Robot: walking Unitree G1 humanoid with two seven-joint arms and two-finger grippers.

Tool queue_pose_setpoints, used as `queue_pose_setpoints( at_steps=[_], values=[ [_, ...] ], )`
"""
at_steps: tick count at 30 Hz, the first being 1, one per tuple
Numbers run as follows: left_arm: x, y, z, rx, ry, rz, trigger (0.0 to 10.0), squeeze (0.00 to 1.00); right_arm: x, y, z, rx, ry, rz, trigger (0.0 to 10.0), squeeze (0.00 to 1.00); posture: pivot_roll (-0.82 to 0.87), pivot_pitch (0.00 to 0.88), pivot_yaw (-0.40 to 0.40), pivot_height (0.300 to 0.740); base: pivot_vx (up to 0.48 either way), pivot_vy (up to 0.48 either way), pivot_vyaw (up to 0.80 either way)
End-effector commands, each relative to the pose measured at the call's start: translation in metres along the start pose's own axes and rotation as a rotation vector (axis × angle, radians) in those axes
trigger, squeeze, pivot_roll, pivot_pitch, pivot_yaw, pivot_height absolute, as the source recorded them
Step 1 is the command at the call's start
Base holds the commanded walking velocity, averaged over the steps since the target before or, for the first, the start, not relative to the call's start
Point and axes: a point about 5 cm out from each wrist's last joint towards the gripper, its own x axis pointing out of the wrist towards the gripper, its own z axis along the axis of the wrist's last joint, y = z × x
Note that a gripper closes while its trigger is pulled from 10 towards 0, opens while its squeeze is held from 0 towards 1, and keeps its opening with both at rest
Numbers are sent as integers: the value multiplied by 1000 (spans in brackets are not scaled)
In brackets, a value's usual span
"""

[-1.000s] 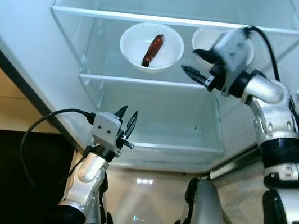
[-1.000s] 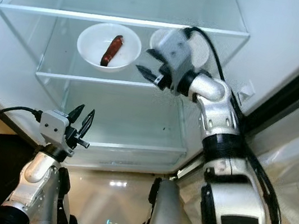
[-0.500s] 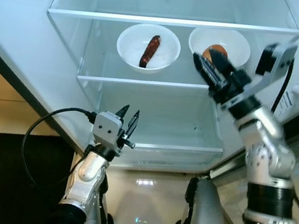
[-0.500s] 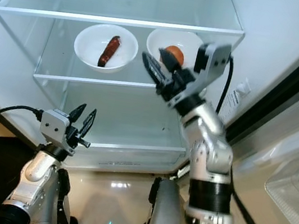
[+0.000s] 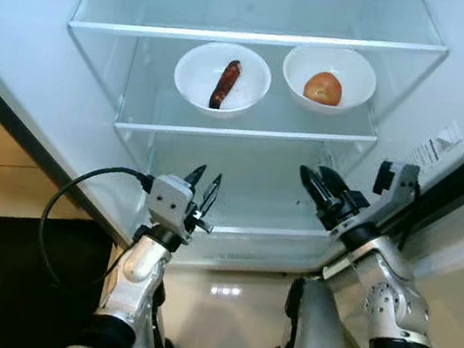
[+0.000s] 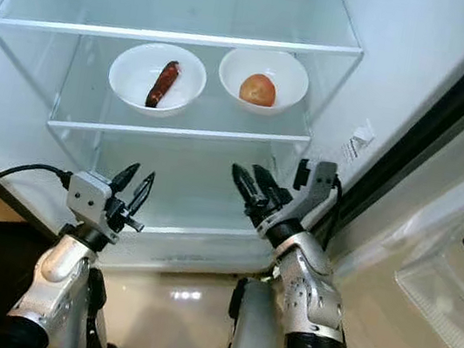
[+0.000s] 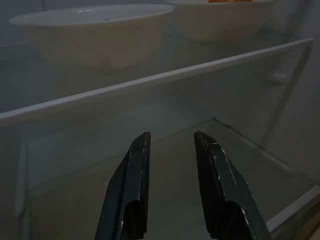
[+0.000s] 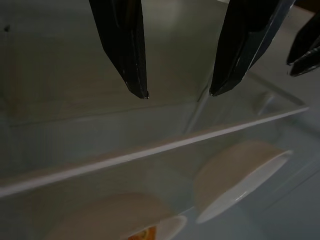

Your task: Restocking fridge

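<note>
Bowls on the shelf, right arm drawn back

Head views first: our right gripper (image 5: 325, 187) has come away from the glass shelf (image 5: 248, 129) where, a second ago, it was reaching beside the right bowl (image 5: 329, 75). It now hangs below that shelf with its fingers apart and empty. The right bowl holds a round orange-brown fruit (image 5: 322, 88); just beside it the left bowl (image 5: 222, 77) holds a sausage (image 5: 224, 84). Both bowls sit on the same shelf inside the fridge (image 5: 26, 27), apart from each other. We judge the right bowl's placement done and the arm free for the next item. Our left gripper (image 5: 202, 189) waits low, in front of the lower shelf, fingers narrowly parted, holding nothing.

Left wrist view: the fingers (image 7: 131, 185) point under the shelf edge, the bowls above.

Right wrist view: two dark fingers (image 8: 125, 45) stand well apart, with the shelf edge and bowls beyond.
</note>
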Motion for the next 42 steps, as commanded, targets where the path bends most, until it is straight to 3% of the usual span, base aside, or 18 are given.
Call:
queue_pose_setpoints(
  at_steps=[1, 13, 16, 21, 22, 26, 39, 42],
  values=[
    [-6, -4, -8, -16, 27, 4, 10000, 0, -7, -3, -12, 10, 29, -19, 10000, 0, -23, 184, 21, 485, 0, 0, 0],
    [-8, 5, -16, -51, 59, 73, 10000, 0, -20, -16, -35, 95, 95, -12, 10000, 0, -21, 156, 21, 485, 0, 0, 0],
    [-22, 7, -35, -71, 155, 106, 10000, 0, -25, -18, -47, 119, 123, -17, 10000, 0, -21, 147, 21, 505, 0, 0, 0],
    [-36, 5, -50, -81, 241, 115, 10000, 0, -28, -20, -56, 125, 154, -20, 10000, 0, -21, 143, 21, 520, 0, 0, 0],
    [-47, 4, -59, -89, 297, 119, 10000, 0, -32, -22, -63, 124, 177, -28, 10000, 0, -21, 138, 19, 530, 0, 0, 0],
    [-57, 2, -68, -100, 352, 107, 10000, 0, -35, -26, -69, 135, 193, -34, 10000, 0, -17, 133, 18, 545, 0, 0, 0],
    [-72, -15, -86, -173, 474, 7, 10000, 0, -39, -26, -84, 160, 223, -20, 10000, 0, -14, 116, 20, 600, 0, 0, 0],
    [-78, -20, -94, -172, 551, -34, 10000, 0, -42, -29, -91, 160, 247, -39, 10000, 0, -11, 112, 21, 615, 0, 0, 0]
  ],
)
